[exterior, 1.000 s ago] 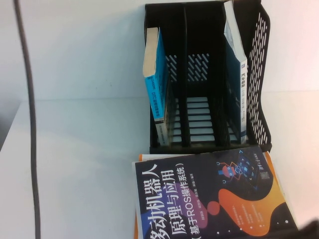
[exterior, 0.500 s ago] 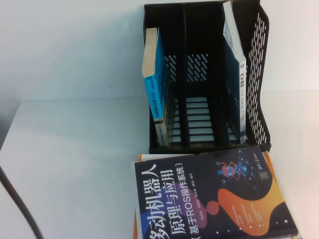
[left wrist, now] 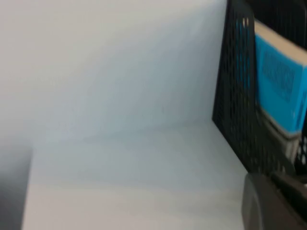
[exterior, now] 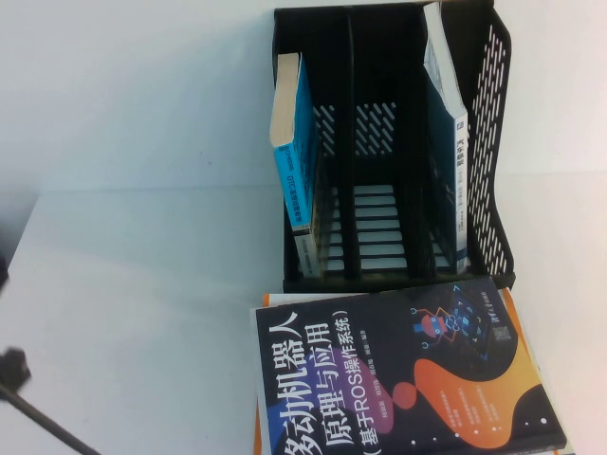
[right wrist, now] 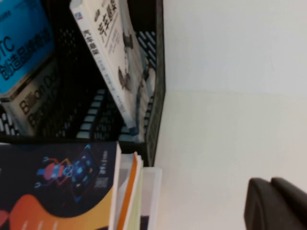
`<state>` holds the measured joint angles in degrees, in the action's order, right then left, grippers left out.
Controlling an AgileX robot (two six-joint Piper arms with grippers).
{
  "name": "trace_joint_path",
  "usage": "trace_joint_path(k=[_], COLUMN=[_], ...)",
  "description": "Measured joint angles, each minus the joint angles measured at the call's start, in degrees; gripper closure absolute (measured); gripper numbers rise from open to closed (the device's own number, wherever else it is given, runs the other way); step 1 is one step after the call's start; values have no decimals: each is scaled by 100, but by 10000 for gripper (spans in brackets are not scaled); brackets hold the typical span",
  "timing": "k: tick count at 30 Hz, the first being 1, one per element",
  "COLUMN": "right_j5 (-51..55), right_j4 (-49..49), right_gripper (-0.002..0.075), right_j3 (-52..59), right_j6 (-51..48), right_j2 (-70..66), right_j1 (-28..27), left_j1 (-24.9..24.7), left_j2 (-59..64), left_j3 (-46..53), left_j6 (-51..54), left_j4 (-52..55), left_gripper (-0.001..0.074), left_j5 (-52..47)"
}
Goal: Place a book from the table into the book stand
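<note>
The blue and grey book [exterior: 294,142] stands leaning in the left slot of the black book stand [exterior: 493,142] at the back of the white table [exterior: 142,284]. It also shows in the left wrist view [left wrist: 278,86] and in the right wrist view [right wrist: 24,57]. My left gripper [left wrist: 276,203] is shut and empty, well above the table to the left of the stand [left wrist: 235,96]. My right gripper [right wrist: 273,203] is shut and empty over bare table to the right of the stand [right wrist: 156,72]. Neither gripper shows in the high view.
A dark teal book with a white top [exterior: 446,114] stands in the stand's right slot; the middle slot holds nothing. A dark navy book with orange-purple graphics [exterior: 398,379] lies on a small stack in front of the stand. A dark part of my left arm [exterior: 14,368] shows at the bottom left.
The dark cable and arm part on the left have swung down and back to the bottom-left corner, away from the stand. The books and the stand have not moved.
</note>
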<state>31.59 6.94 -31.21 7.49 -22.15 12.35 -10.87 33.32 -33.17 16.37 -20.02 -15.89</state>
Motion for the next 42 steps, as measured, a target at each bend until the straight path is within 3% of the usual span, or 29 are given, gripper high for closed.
trace_joint_path(k=[5, 11, 31, 42], right_j5=[196, 265, 192, 192], right_j4=[-477, -555, -566, -569], right_gripper=[728, 728, 728, 728], right_j3=[901, 1588, 2013, 2015], right_j6=[-11, 60, 60, 60], right_j2=[1156, 1945, 2053, 2053], right_j1=[0, 0, 0, 0], left_j1=[0, 0, 0, 515], left_j2=[-150, -168, -190, -2243], left_j3=[643, 744, 755, 1737], left_j6=[4, 4, 4, 268], left_j4=[-403, -970, -1099, -750], left_gripper=[736, 736, 736, 736], left_j5=[89, 221, 223, 181])
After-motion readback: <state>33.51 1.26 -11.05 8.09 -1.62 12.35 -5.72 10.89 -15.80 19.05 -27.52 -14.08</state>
